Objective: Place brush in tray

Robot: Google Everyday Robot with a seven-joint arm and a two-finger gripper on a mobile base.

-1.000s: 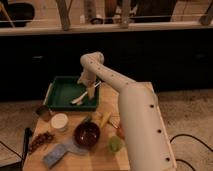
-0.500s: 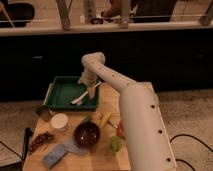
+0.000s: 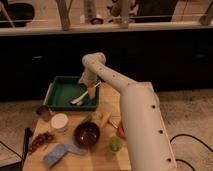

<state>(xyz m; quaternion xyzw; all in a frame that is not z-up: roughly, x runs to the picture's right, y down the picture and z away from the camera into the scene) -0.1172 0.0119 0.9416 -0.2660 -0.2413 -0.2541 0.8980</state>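
The dark green tray [image 3: 61, 93] sits at the back left of the wooden table. The whitish-cream brush [image 3: 80, 98] lies slanted over the tray's right half, its lower end on the tray floor and its upper end up at my gripper. My gripper [image 3: 90, 89] hangs straight down over the tray's right side, at the upper end of the brush. The white arm [image 3: 131, 105] rises from the lower right and bends over the tray.
In front of the tray are a round dark-red bowl [image 3: 86, 134], a white round cup [image 3: 59, 121], a small can [image 3: 42, 111], a yellow item [image 3: 105, 120], a green fruit [image 3: 115, 144], a blue-grey cloth [image 3: 57, 154] and a bunch of dark-red grapes. A dark counter stands behind.
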